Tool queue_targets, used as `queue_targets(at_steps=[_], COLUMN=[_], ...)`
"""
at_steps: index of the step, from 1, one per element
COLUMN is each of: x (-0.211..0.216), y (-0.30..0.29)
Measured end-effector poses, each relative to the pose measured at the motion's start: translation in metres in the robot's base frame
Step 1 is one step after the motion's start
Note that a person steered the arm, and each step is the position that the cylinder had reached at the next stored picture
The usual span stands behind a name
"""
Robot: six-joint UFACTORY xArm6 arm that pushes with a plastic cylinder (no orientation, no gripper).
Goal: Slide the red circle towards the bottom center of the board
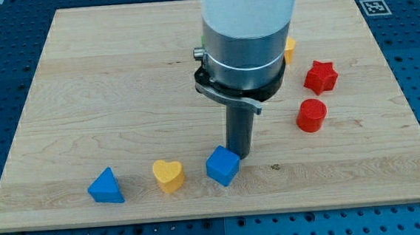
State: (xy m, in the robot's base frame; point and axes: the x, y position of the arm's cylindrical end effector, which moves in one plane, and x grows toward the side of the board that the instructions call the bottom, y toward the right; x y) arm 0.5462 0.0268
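Note:
The red circle (311,115) sits on the wooden board (105,95) at the view's right, just below a red star (320,77). My tip (239,155) rests on the board near the bottom centre, to the left of the red circle and well apart from it. The tip is right beside the upper right corner of a blue cube (222,166); I cannot tell if they touch.
A yellow heart (169,175) and a blue triangle (105,187) lie left of the blue cube along the bottom. A yellow block (290,50) is partly hidden behind the arm's body. A fiducial tag (373,7) marks the board's top right corner.

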Motion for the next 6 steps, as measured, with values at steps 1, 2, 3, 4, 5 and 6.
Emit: queue_targets(at_steps=[1,2,3,4,5,6], x=[0.0,0.0,0.0,-0.003,-0.023,-0.042], y=[-0.012,-0.024,-0.034,-0.041,-0.005,0.038])
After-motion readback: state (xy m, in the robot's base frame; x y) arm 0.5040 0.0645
